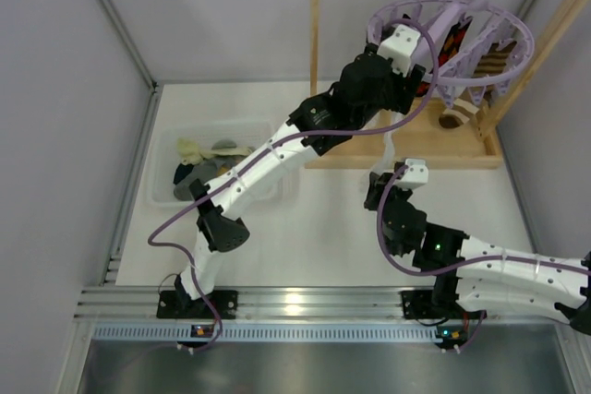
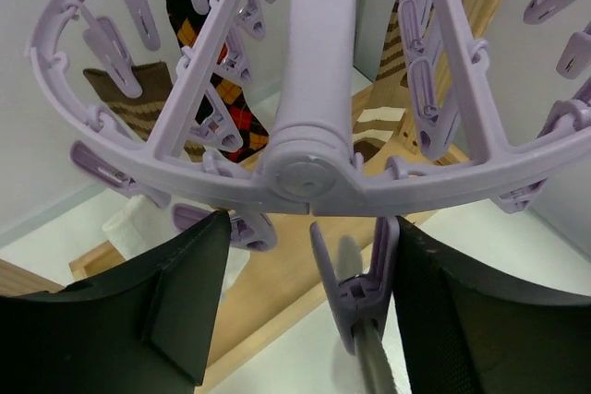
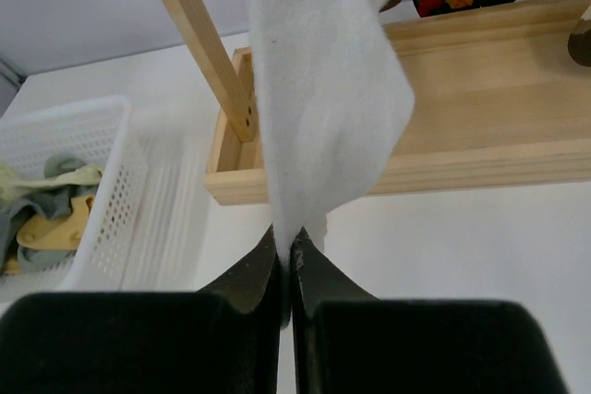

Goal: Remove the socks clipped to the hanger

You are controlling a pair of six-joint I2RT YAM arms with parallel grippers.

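White sock (image 3: 323,89) runs long-axis vertical, up toward the lavender hanger (image 2: 305,173), its lower end pinched tight in the right gripper (image 3: 286,260) directly below. Left gripper (image 2: 309,265) is spread under the hub, straddling a clip peg (image 2: 355,306).

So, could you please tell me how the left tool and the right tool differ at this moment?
The left tool is open, its fingers spread; the right tool is shut on the white sock. The left tool sits just under the hanger with a clip peg between its fingers; the right tool is down near the wooden rack's base. Both have black fingers.
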